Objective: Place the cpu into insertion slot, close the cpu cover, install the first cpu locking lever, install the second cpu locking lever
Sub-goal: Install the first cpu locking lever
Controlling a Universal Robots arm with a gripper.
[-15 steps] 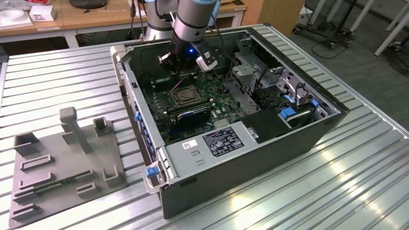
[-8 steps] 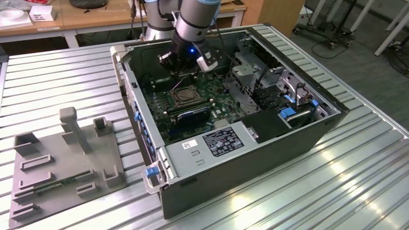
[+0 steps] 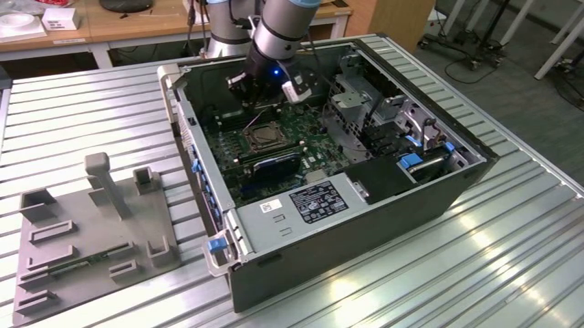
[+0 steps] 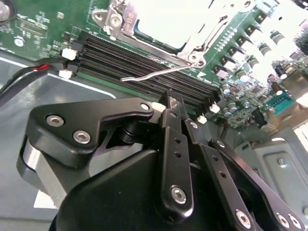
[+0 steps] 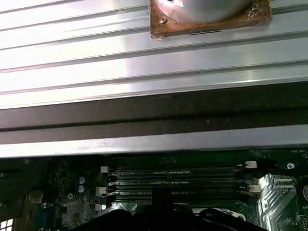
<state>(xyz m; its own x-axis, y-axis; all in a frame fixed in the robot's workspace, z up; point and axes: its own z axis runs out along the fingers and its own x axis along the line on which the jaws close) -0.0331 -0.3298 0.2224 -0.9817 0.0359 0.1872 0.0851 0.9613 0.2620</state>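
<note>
The gripper (image 4: 173, 97) has its two fingers (image 4: 169, 126) pressed together, gripping nothing, near four long black memory slots (image 4: 139, 60) just beside the insertion slot (image 3: 262, 135). The cpu (image 4: 161, 19) lies in that slot, framed by the cpu cover (image 4: 147, 41). One wire lever (image 4: 154, 73) juts loose beside the slot. Around it, one open computer case (image 3: 365, 232) holds the board. The print on the case's two stickers (image 3: 318, 199) is unreadable.

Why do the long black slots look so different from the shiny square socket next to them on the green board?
The memory slots are long, narrow and black, while the insertion slot is square with a silvery metal frame around it. There are several memory slots lying side by side, but just one insertion slot. What they share: both sit on the same green board inside the computer case.
</note>
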